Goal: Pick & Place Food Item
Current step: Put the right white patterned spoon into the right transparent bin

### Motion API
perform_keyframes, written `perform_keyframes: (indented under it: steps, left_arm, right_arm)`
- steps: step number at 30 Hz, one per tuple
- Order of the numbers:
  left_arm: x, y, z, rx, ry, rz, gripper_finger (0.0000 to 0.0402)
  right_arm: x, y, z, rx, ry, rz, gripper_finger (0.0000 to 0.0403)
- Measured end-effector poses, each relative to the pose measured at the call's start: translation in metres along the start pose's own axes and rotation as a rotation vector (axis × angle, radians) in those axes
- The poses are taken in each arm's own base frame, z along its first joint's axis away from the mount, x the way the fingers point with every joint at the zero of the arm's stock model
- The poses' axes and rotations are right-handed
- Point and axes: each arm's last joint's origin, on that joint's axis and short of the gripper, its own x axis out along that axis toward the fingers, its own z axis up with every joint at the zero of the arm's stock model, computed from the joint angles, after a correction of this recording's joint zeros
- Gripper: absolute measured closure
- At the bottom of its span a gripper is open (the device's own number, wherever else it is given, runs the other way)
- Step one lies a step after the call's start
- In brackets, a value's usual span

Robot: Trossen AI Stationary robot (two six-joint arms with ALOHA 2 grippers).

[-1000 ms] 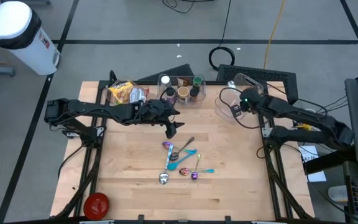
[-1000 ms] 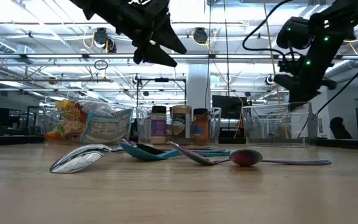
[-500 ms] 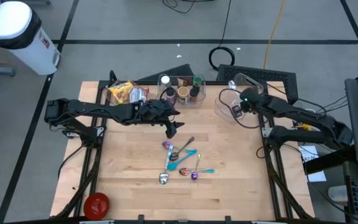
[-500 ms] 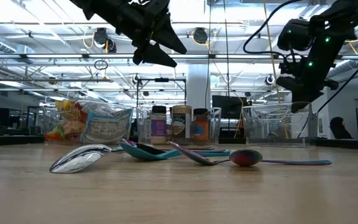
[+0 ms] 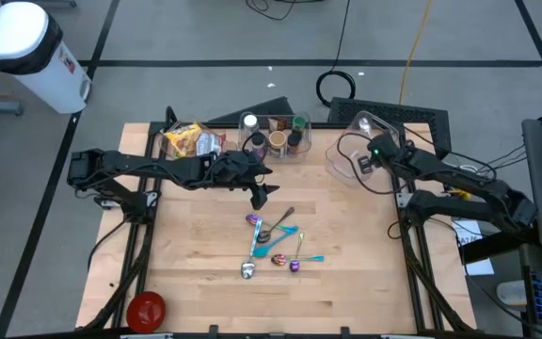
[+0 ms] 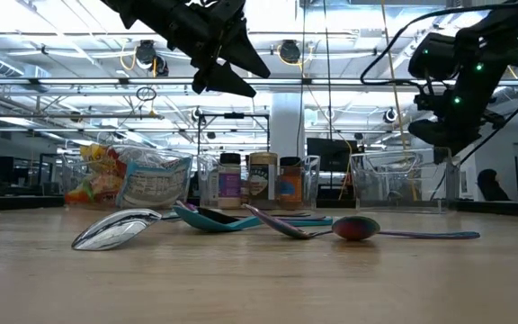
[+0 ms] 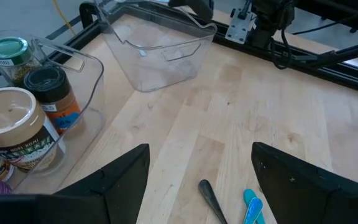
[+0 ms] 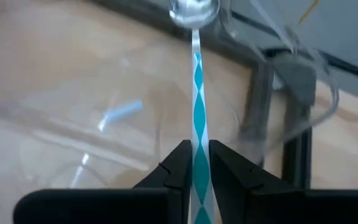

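My right gripper [image 8: 196,163] is shut on a spoon with a white-and-teal diamond handle, above the clear bin [image 5: 354,143] at the table's far right. The spoon's shiny bowl [image 8: 193,11] points ahead of the fingers. My left gripper [image 7: 201,180] hangs open and empty above the middle of the table, next to the jar bin [image 5: 276,137]. Several spoons [image 5: 276,243] lie in a loose heap on the wood below it. Snack bags [image 5: 188,141] lie at the far left. My right gripper pinches the spoon's flat handle [image 8: 197,140] between its two fingers, well back from the bowl. The fingers lie along the handle and slant downward. The spoon is lifted clear and sticks straight out ahead of the fingers, over the clear bin.
The jar bin holds spice jars [image 7: 17,124] at the far edge. A red round thing [image 5: 146,307] sits at the near left corner. A white waste bin [image 5: 26,47] stands on the floor beyond the table. Bare wood shows at the near right [image 5: 365,282].
My right gripper has turned a little over the clear bin and swung slightly toward the table's right edge, still shut on the spoon.
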Motion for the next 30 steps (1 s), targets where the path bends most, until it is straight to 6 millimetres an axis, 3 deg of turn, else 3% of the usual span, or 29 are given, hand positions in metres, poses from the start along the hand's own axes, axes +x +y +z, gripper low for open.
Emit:
perform_keyframes:
  steps: [14, 22, 30]
  left_arm:
    - [0.0, 0.0, 0.0, 0.0, 0.0, 0.0, 0.0117]
    - [0.0, 0.0, 0.0, 0.0, 0.0, 0.0, 0.0117]
    - [0.0, 0.0, 0.0, 0.003, 0.0, 0.0, 0.0117]
  right_arm:
    - [0.005, -0.002, 0.005, 0.02, -0.052, 0.005, 0.036]
    - [0.004, 0.007, 0.011, 0.041, -0.067, 0.251, 0.036]
    - [0.003, 0.009, 0.015, 0.009, -0.1, 0.277, 0.0359]
